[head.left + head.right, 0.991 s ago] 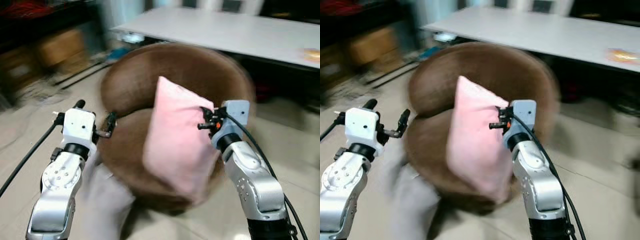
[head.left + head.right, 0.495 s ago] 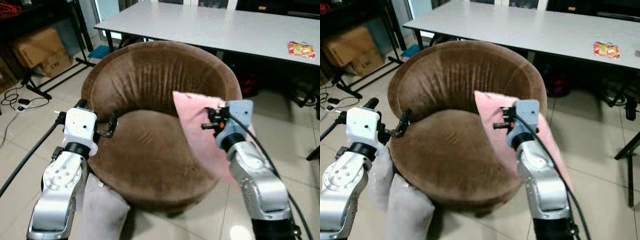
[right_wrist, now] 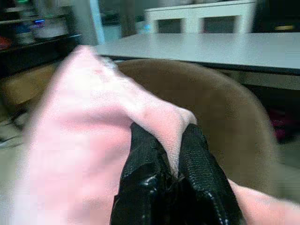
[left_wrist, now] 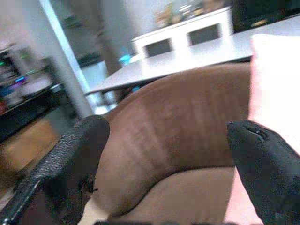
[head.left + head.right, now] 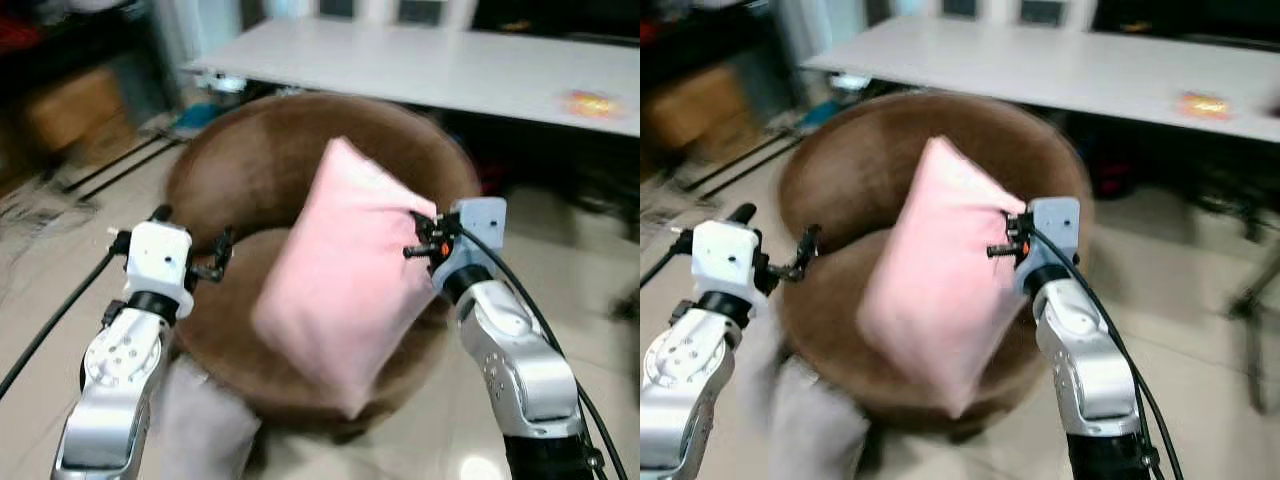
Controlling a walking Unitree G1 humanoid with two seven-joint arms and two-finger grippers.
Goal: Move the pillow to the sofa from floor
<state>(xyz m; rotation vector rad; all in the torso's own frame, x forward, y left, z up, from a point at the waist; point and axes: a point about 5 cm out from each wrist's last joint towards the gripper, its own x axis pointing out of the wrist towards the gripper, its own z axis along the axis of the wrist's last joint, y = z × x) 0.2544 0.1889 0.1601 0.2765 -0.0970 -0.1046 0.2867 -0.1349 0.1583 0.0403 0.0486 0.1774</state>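
- Swung back across since 0.5 s ago, the pink pillow point(image 5: 345, 275) hangs in front of the brown round sofa point(image 5: 245, 170) in the left eye view, pinched by the right gripper point(image 5: 418, 245).
- Right eye view: the left gripper point(image 5: 805, 255) hovers beside the seat rim, holding nothing.
- Left wrist view: its 2 fingers point(image 4: 75, 159) stand spread apart.
- Right wrist view: both fingers point(image 3: 145, 178) clamp only 1 fold of pillow fabric; I judge this thin grip could slip mid-swing, dropping the pillow short of the seat.
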